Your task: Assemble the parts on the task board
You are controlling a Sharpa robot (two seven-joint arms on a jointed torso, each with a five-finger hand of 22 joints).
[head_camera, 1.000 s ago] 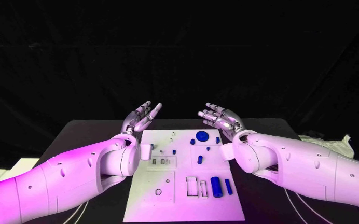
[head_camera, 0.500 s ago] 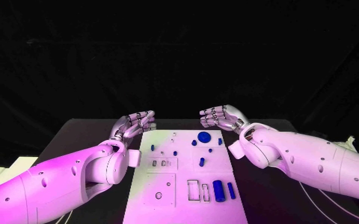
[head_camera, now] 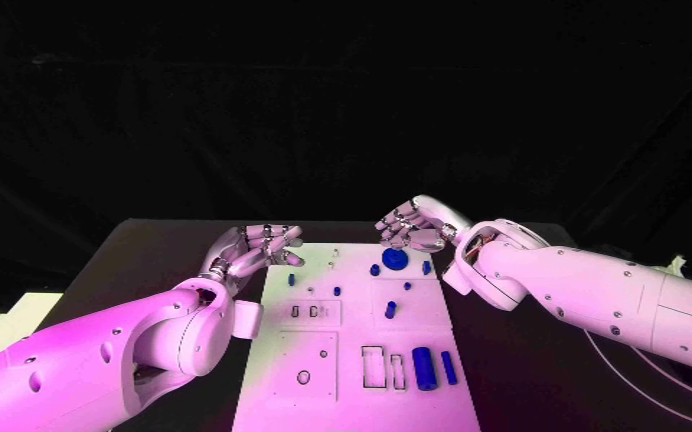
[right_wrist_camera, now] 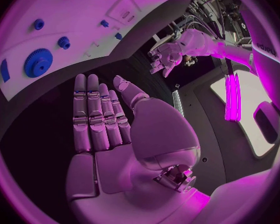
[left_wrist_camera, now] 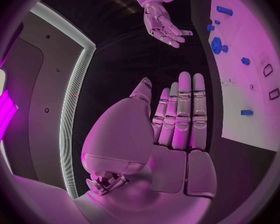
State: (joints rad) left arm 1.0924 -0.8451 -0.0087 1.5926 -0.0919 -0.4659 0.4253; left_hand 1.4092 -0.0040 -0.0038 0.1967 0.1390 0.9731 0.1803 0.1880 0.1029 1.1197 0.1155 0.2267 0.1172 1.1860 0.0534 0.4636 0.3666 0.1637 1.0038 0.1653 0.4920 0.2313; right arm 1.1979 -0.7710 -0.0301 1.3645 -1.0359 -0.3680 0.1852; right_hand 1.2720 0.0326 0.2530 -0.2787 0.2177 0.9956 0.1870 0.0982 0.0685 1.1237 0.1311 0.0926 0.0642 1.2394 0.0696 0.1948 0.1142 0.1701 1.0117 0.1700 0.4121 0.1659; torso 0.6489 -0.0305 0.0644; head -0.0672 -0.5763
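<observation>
A black table runs back into unlit dark, and the white task board lies in its middle, its long axis running from the robot's side away toward the far edge; its near end is cut off by the bottom of the head view. The left hand hovers at the board's far left corner and the right hand above its far right corner, both holding nothing; from the head view they look loosely curled, while each wrist view shows its own fingers laid out straight and side by side (so how far apart they stand is hard to judge). On the far part of the board a blue gear lies flat, with a smaller blue gear near it. Near the board's right edge, closer to the robot, two blue cylinders lie side by side, a thick one and a thin one, both lengthwise with the board. About six more small blue pieces dot the far half, too small to name.
</observation>
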